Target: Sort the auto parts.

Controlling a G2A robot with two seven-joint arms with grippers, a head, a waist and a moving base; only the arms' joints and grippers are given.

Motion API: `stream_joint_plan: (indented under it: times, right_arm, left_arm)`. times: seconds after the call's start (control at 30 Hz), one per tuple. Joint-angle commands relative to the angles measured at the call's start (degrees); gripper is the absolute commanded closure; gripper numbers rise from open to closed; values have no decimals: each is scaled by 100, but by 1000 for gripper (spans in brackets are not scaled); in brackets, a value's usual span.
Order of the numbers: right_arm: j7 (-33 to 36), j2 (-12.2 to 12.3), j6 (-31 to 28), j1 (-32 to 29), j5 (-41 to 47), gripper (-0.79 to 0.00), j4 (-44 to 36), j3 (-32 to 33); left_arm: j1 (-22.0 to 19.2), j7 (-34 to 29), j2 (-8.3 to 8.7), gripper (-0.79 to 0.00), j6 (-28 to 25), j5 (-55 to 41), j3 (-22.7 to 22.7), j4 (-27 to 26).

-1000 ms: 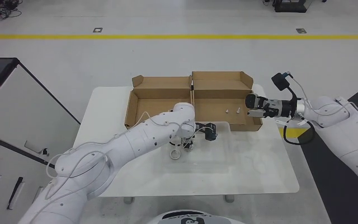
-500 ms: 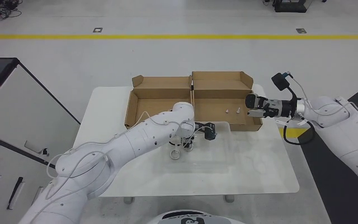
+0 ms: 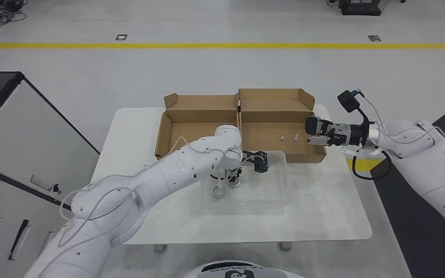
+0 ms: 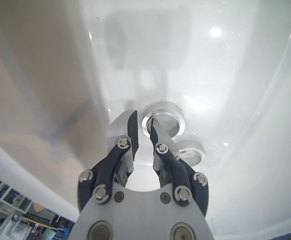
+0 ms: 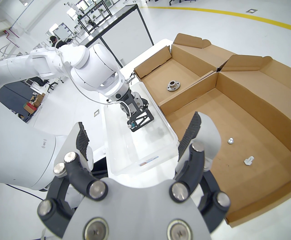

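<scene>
place: industrial robotics lab | cues: yellow floor line, black-framed racks, open hall

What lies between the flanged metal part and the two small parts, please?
The boxes' adjoining cardboard walls, between flanged part and small parts; right wrist view shows it.

The top view looks down on the white desk. The left wrist view sits close inside the clear plastic tray; the right wrist view, farther off, shares it.
</scene>
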Motion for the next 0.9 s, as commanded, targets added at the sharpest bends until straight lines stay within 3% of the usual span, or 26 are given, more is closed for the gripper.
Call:
stream_joint_plan:
  times: [0.0, 0.3, 0.37, 0.63, 0.87]
  right_arm:
    - [0, 0, 0, 0, 0, -785, 0, 0]
    - [0, 0, 0, 0, 0, -785, 0, 0]
    - [0, 0, 0, 0, 0, -785, 0, 0]
    - [0, 0, 0, 0, 0, -785, 0, 0]
    - [0, 0, 0, 0, 0, -785, 0, 0]
  left_arm:
    - [12, 8, -14, -182, -7, 19, 0, 33]
    - [58, 58, -81, -163, -58, 75, 0, 196]
    - [55, 63, -95, 0, -63, 80, 0, 236]
    - [-82, -51, -101, 0, 51, -61, -37, 229]
    - [-293, -426, 60, 0, 426, -499, -233, -386]
